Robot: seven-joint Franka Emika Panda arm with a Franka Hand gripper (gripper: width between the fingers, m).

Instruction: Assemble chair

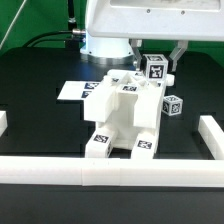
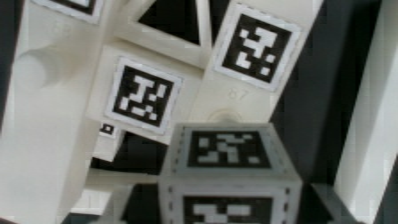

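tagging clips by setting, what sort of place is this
Most likely a robotics lab test bench: a black table fenced by plain white rails, a robot arm over it, tool shut on a tagged block, and white chair parts covered in black-and-white square tags, beside a flat marker board.

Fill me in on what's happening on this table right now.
The arm's gripper is shut on a tagged white block, holding it at the top of the partly built chair, toward the exterior view's right. Whether block and chair already touch cannot be told. A second tagged block sits beside the chair on that same side. The marker board lies on the table toward the exterior view's left.
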